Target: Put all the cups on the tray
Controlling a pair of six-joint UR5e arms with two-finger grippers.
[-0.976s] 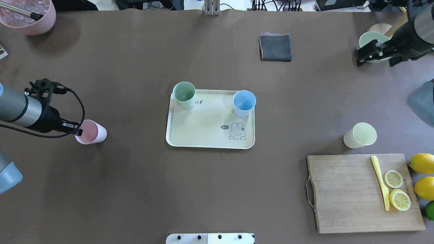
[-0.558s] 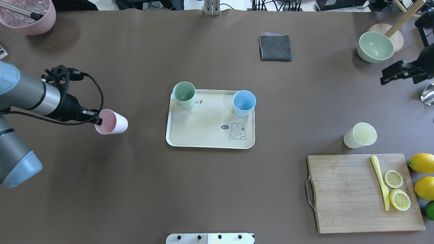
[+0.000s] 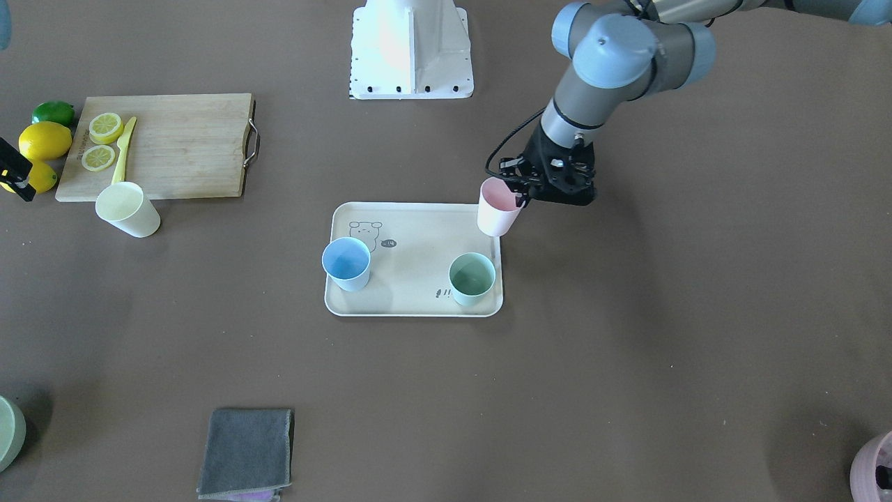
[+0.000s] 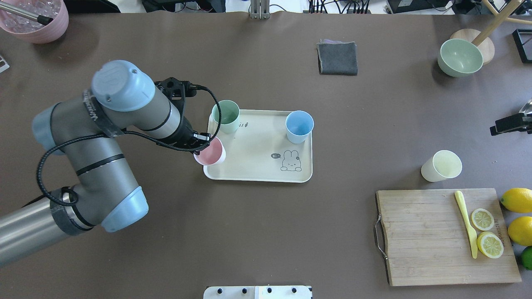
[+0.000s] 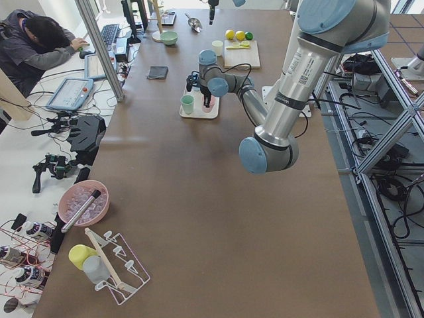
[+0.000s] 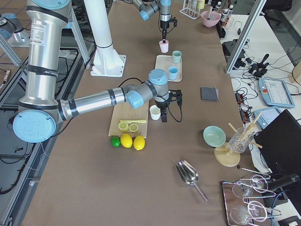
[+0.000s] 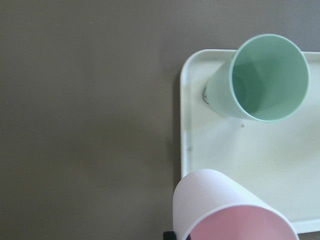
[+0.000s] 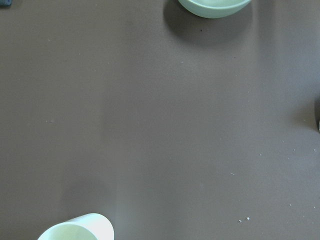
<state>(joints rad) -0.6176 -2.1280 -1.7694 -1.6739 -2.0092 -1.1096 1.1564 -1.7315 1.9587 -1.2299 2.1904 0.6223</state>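
Note:
The cream tray [image 4: 257, 168] lies mid-table, also in the front view [image 3: 411, 230]. The mint green cup [image 4: 225, 116] and the light blue cup [image 4: 299, 126] stand on its far corners. My left gripper [image 4: 203, 143] is shut on the rim of the pale pink cup [image 4: 210, 153] and holds it over the tray's near-left corner [image 7: 186, 150]. I cannot tell if the cup touches the tray. The pale yellow cup [image 4: 442, 166] stands on the table at the right. My right gripper [image 4: 509, 123] is at the right edge, beyond that cup. Its jaws are not clear.
A wooden cutting board [image 4: 432, 236] with a yellow knife and lemon slices lies at the near right, whole lemons [image 4: 517, 199] beside it. A pale-green bowl [image 4: 460, 57] and a grey cloth [image 4: 337, 58] are at the back. A pink ribbed bowl [image 4: 37, 20] is back left.
My left arm has carried the pink cup rightward from the table's left side to the tray's near-left corner. My right gripper has moved nearer along the right edge, toward the yellow cup.

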